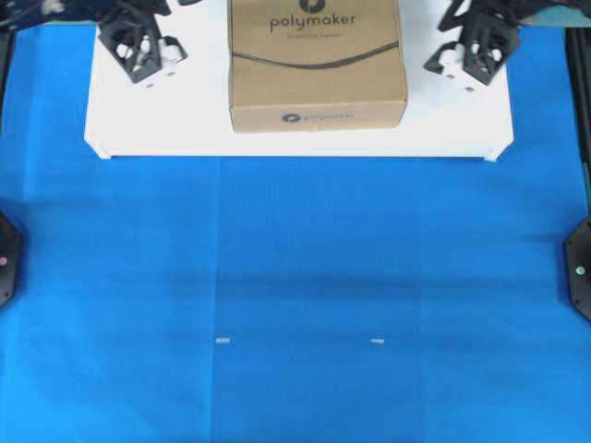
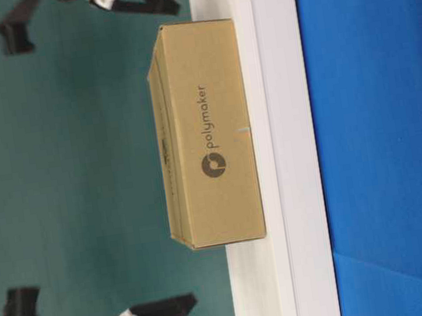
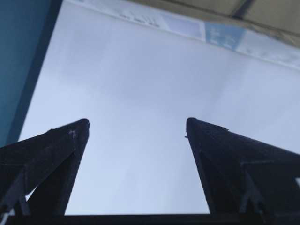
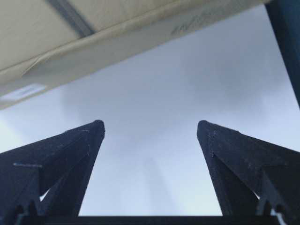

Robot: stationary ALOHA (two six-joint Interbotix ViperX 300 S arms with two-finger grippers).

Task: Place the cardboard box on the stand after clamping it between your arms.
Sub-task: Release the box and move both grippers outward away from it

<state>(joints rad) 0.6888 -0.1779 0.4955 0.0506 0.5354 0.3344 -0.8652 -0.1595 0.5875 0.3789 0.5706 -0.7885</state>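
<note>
The brown cardboard box (image 1: 317, 65) printed "polymaker" rests flat on the white stand (image 1: 295, 138), near the middle of its width. To the box's left, my left gripper (image 1: 159, 63) hovers over the stand, apart from the box. My right gripper (image 1: 450, 66) hovers to the box's right, also apart from it. In the left wrist view the left gripper (image 3: 136, 124) is open over the bare white stand (image 3: 140, 70). Its counterpart in the right wrist view, the right gripper (image 4: 150, 125), is open, with the box (image 4: 70, 37) beyond its tips. The table-level view shows the box (image 2: 208, 135) standing on the stand (image 2: 273, 149).
A blue mat (image 1: 295, 295) covers the table in front of the stand. Two small white marks (image 1: 223, 341) (image 1: 377, 341) lie on it. Black arm bases sit at the left edge (image 1: 7, 258) and the right edge (image 1: 580, 268).
</note>
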